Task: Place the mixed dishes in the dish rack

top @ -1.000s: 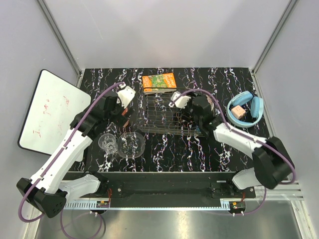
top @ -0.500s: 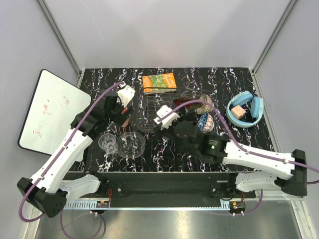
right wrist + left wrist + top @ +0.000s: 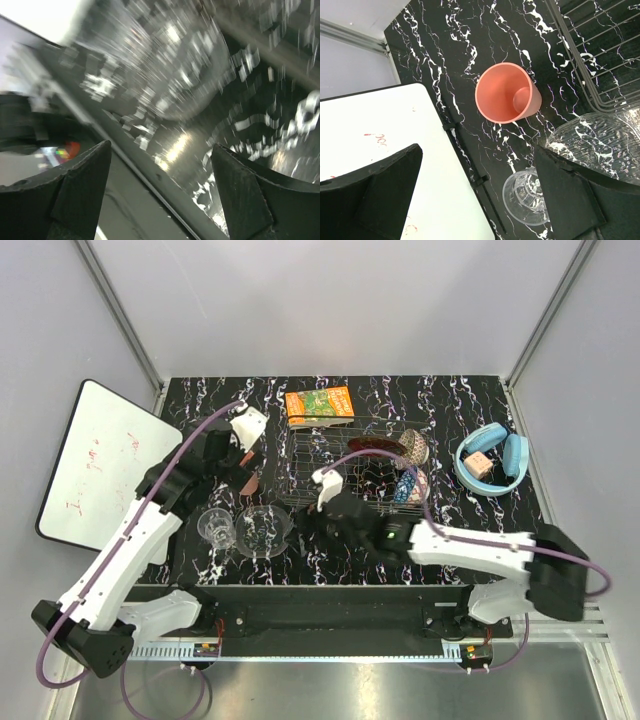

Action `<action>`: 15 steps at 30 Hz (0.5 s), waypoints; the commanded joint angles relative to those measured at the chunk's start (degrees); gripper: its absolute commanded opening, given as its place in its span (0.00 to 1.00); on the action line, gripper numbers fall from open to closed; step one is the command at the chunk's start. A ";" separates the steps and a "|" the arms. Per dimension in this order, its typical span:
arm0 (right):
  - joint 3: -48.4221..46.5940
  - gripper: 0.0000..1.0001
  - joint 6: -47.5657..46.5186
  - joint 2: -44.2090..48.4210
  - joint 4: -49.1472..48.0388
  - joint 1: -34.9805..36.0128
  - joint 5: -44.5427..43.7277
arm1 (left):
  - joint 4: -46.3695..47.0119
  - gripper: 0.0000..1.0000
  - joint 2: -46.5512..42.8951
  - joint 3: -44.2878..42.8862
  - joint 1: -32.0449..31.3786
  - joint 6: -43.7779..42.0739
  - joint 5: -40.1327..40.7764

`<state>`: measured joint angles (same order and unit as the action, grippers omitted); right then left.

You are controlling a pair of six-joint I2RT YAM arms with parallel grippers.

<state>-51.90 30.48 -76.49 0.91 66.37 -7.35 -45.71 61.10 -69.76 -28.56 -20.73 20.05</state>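
My left gripper (image 3: 242,457) hangs at the cup; my right gripper (image 3: 302,523) sits at the glass bowl's (image 3: 262,531) three o'clock.

a salmon-pink cup (image 3: 507,99) against a black table (image 3: 465,35) veined in white. the dish rack (image 3: 310,455) is silver wire, the carton (image 3: 319,404) orange and green, the headphones (image 3: 514,454) pale blue.
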 commanded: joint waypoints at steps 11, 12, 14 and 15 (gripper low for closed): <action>-0.93 0.87 20.84 -19.39 -13.19 -0.01 -9.26 | -2.01 0.99 -4.41 -0.73 0.26 0.34 1.66; -0.66 0.85 21.89 -20.36 -14.34 -0.01 -8.82 | -2.18 0.99 -4.41 -0.82 0.26 0.17 1.57; -0.57 0.83 24.36 -23.70 -18.37 -0.01 -7.68 | -2.80 0.99 -4.24 -0.99 0.26 -0.01 1.48; -1.53 0.82 25.06 -24.75 -18.48 -0.01 -7.33 | -3.06 0.99 -4.15 -1.08 0.17 -0.18 1.48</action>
<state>-51.11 49.52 -97.38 -9.06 66.37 -13.56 -48.27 57.65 -70.00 -28.56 -20.75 20.27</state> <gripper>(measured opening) 0.838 0.988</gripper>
